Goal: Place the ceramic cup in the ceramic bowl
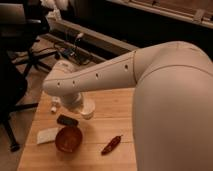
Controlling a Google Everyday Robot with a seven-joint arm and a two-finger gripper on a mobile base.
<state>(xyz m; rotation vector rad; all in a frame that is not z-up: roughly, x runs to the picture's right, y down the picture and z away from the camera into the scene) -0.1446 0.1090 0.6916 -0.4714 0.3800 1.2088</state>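
Note:
The white ceramic cup point(88, 108) sits just under the white wrist of my arm, above the wooden table point(115, 112) and up and to the right of the bowl. The reddish-brown ceramic bowl point(68, 139) stands near the table's front left. My gripper point(81, 111) is at the end of the arm, right at the cup, and is mostly hidden by the wrist. The cup is lifted off the table.
A flat black object point(66, 120) lies just behind the bowl. A white bottle point(54, 106) lies at the table's left edge. A white packet point(47, 135) lies left of the bowl and a red chili pepper point(111, 145) to its right. Office chairs point(20, 55) stand at the left.

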